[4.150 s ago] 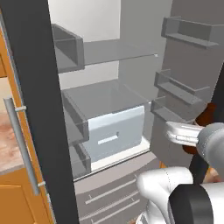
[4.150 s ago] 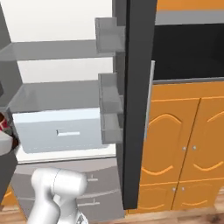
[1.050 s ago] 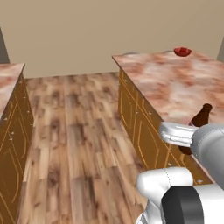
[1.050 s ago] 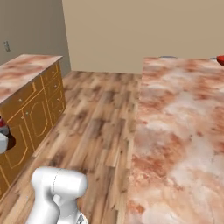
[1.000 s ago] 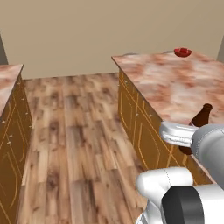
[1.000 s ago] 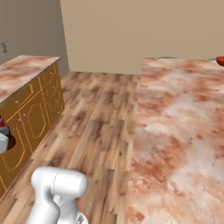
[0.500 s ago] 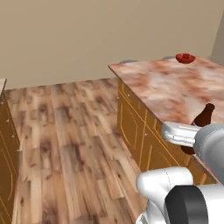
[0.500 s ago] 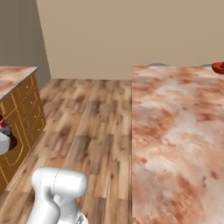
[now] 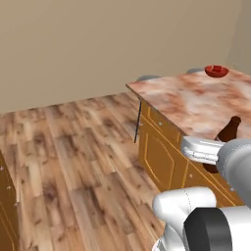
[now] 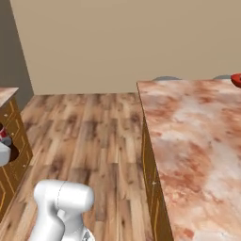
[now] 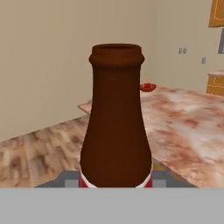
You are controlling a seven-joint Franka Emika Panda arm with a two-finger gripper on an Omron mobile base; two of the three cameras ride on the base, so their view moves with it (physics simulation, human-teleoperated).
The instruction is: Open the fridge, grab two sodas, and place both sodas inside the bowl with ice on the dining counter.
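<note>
Bottle carried beside the counter

The gripper [image 11: 116, 183] clamps the bottle [image 11: 116, 122] upright between its fingers (red label around its body); beyond them, the bowl [image 9: 216, 71] sits on the counter [image 9: 196, 100].

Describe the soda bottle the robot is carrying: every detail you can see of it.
The bottle is slim, dark brown and glossy, with a rounded lip at its open-looking top and a long neck widening to the shoulders. A red label with a white edge shows around its body. It stands upright in the shut gripper, carried beside the near edge of the dining counter. From the left base view only its neck and top show above the hand.
</note>
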